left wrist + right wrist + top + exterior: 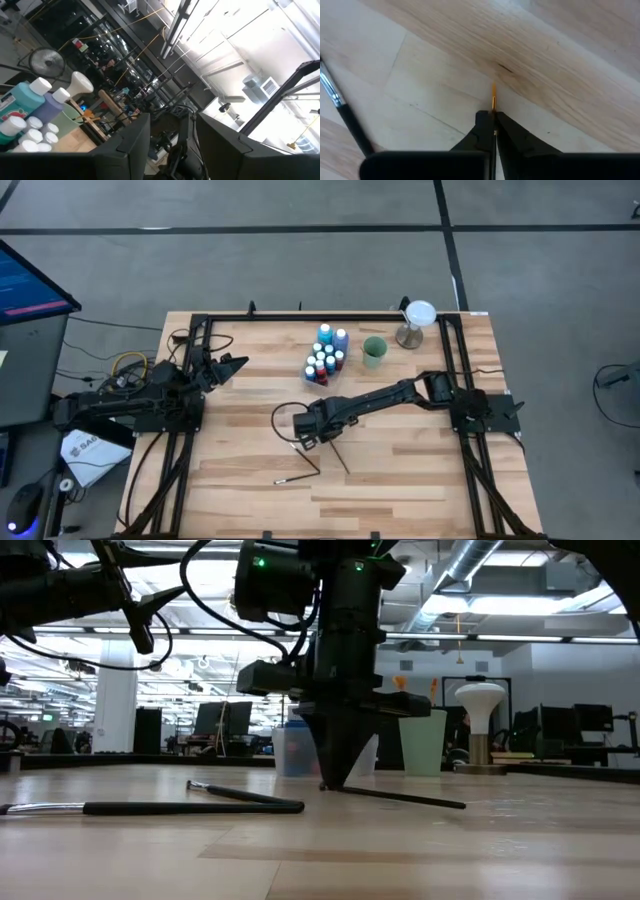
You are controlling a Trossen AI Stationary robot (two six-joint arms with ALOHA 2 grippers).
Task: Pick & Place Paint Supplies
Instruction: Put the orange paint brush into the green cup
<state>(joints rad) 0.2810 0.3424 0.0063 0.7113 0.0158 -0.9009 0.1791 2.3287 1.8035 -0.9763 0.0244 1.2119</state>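
Brush (493,95) on table (420,480), mid-board, pinched at tip end by right gripper (493,131); jaws closed on it. Lift straight, slowly, so thin handle doesn't pivot or slip. Left gripper (172,135) waits raised at left edge, jaws part-open, empty. Bottles (327,355) cluster beside cup (374,351).

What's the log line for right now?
right claw: shut on paintbrush, at table | left claw: raised, idle | bottles: untouched
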